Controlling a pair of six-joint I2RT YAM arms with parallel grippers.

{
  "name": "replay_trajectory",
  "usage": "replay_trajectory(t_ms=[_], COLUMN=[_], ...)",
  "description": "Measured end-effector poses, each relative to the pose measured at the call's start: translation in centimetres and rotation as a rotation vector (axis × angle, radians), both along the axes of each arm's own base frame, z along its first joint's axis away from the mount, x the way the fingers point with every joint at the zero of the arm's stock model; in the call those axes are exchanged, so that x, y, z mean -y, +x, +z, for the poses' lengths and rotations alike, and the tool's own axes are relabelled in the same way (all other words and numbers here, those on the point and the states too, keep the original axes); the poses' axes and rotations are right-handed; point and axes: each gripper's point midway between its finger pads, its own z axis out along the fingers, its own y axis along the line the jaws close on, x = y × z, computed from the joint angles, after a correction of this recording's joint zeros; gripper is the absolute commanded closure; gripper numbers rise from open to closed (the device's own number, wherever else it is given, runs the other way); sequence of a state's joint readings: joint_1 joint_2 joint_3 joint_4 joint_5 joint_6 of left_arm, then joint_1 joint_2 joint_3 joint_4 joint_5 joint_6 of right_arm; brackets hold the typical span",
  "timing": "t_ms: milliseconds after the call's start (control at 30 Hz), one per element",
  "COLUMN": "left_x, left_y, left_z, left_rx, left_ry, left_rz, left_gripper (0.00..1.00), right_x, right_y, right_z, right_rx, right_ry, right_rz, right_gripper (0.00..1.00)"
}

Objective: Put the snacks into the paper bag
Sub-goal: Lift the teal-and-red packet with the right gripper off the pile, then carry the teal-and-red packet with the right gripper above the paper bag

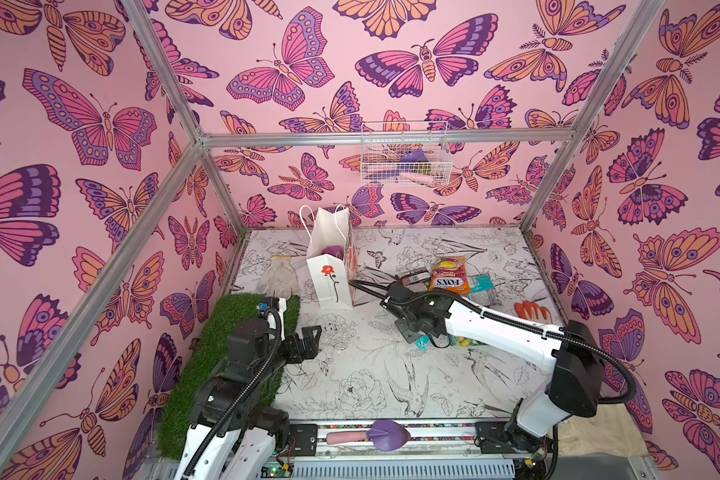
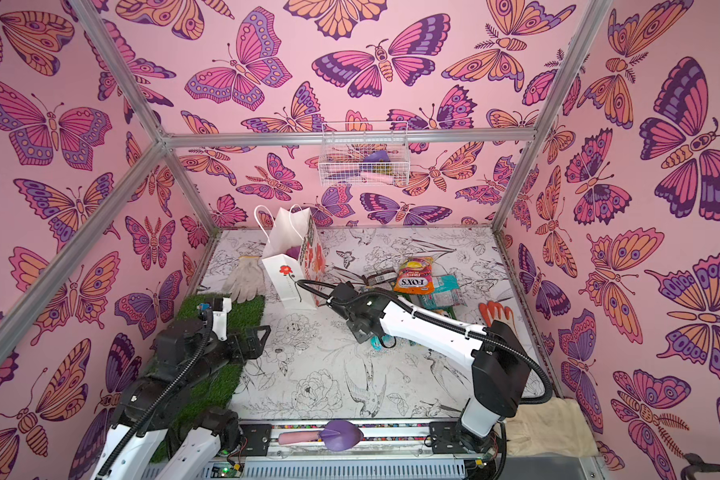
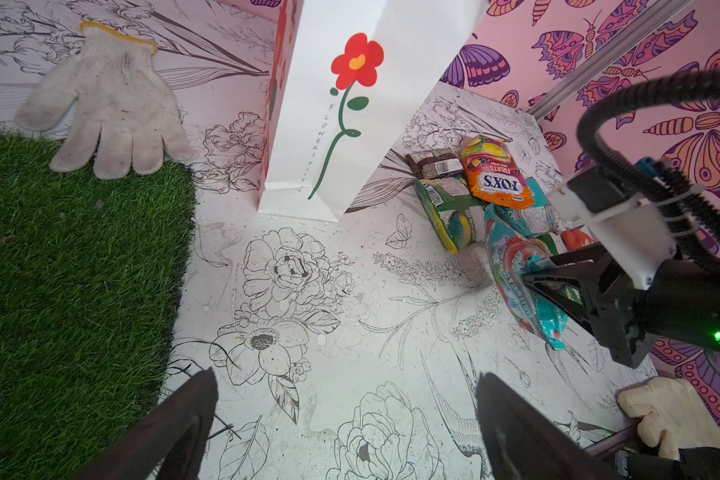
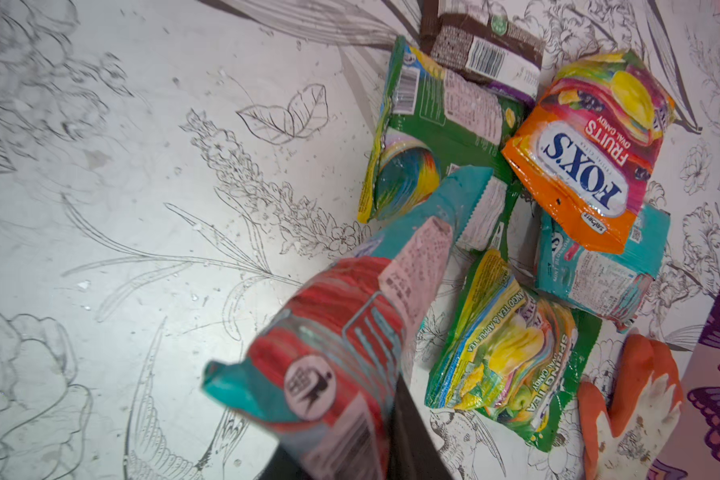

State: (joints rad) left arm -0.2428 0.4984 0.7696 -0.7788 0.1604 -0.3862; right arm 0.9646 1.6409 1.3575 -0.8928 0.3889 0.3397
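My left arm (image 1: pixel 246 345) sits folded back low on the near left, wrist angled forward and down. The left gripper (image 3: pixel 348 386) has its jaws spread wide, gripping nothing. My right arm (image 1: pixel 495 324) stretches forward and inward, wrist tipped down, with the right gripper (image 3: pixel 537 282) clamped on a teal and red packet (image 4: pixel 341 332).

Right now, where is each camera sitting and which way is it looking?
Top views: high above the robot's base, looking down at the table; left arm and right arm show.
Left wrist: faces the paper bag; open left hand shows, plus the right hand.
Right wrist: looks down on the snack pile; right hand grips a teal packet.
Shared: all views show the FOX'S bag.
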Motion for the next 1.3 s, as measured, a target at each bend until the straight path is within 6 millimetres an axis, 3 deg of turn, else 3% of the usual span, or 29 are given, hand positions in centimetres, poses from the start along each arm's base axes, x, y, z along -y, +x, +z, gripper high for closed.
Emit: replay_trajectory(t_ms=[367,833,1133,1300], left_x=[0.0,0.0,0.0,0.0], left_y=[-0.1,-0.1,-0.1,-0.1], left_z=[0.1,0.1,0.1,0.1], left_rx=[0.006,0.006,0.007,0.006], left_ry=[-0.002,-0.001,-0.002,-0.001], left_rz=[0.000,0.000,-0.001,0.000], left_gripper=[0.01,0.01,0.01,0.01], right_x=[-3.7,-5.9,-8.2,-9.3], right_y=[0.6,0.7,1.3,1.1], right_z=[4.5,9.8,15.8,17.0], right_rx=[0.039,0.104,0.183,0.179], right_ry=[0.220,0.395,0.541,0.598], right_rz=[0.043,0.108,0.166,0.198], right_gripper=[1.00,1.00,1.00,1.00])
